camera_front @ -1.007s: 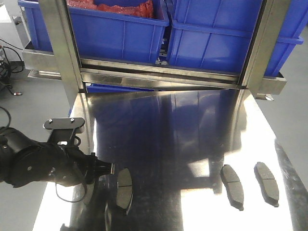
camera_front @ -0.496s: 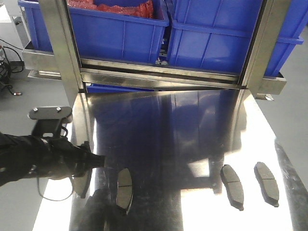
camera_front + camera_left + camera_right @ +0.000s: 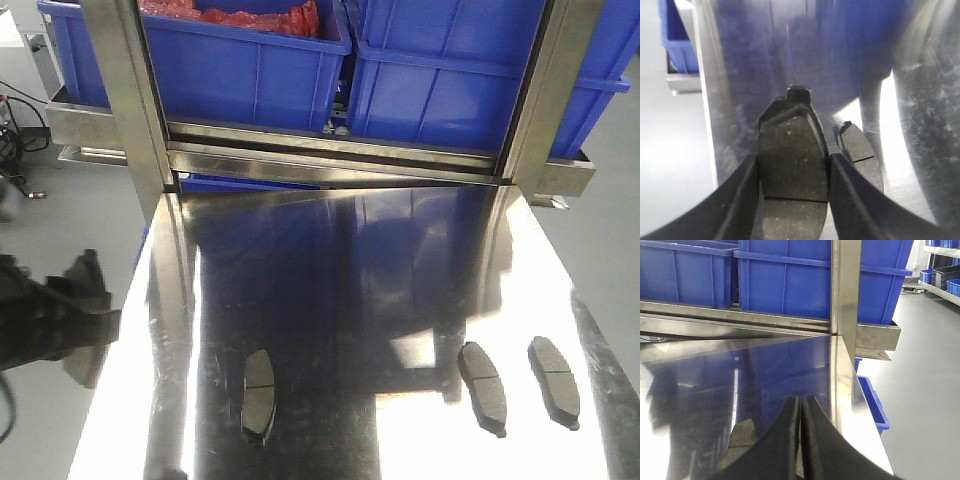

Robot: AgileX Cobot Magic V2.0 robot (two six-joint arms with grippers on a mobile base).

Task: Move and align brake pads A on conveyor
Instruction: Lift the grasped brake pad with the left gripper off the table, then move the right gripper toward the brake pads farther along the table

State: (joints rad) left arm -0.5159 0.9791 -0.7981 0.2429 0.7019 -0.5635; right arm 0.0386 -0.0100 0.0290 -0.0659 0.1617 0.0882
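Polished stainless steel fills most of what I see: the shiny surface [image 3: 330, 260] runs back to a steel rack holding blue plastic bins [image 3: 250, 70]. I can't find the conveyor belt in any view, so my drop-off lies somewhere off camera. My left hand [image 3: 793, 161] hangs beyond the surface's left edge, blurred in the front view. Its wrist view shows it pinching one flat, slightly curved dark grey brake pad [image 3: 792, 145] across the narrow width, with the black fingers [image 3: 740, 200] bearing on both long edges near the thin middle groove. Three more lie on the steel: a second pad [image 3: 258, 395] towards the left, and a third pad [image 3: 482, 388] and fourth pad [image 3: 555, 380] near each other, apart, at the right. My right hand [image 3: 800, 407] has its fingers pressed together on nothing. I judge these pads stiff and dense for their size. The gritty face should grip well, but the backing plate would skate on slick steel. Taking each across the width at the groove should keep it balanced and make the angle easy to set.
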